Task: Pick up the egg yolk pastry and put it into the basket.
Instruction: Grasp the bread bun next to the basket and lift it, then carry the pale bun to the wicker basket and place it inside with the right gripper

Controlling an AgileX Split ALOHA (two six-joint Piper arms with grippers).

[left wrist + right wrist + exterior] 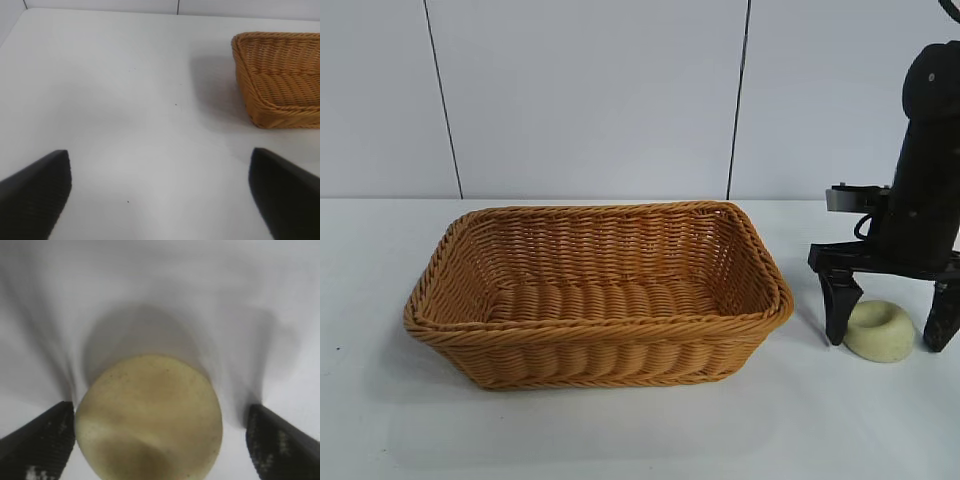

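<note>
Pastry grasp pending. Right gripper (pixel 888 325) is lowered near the table's right edge, fingers apart and straddling the egg yolk pastry (pixel 879 330), which rests on the table (pixel 620 430) just beside the basket (pixel 600 295); one finger looks nearly touching. Basket holds nothing. Left gripper (pixel 160 192) hovers away from the basket, fingers apart, holding nothing.

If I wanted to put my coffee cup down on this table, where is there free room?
Left of the basket the table is bare, and so is the strip in front of it. The basket's inside holds nothing. It is crowded to the basket's right: the right gripper straddles the egg yolk pastry with open jaws. The left gripper hovers over bare table.
</note>
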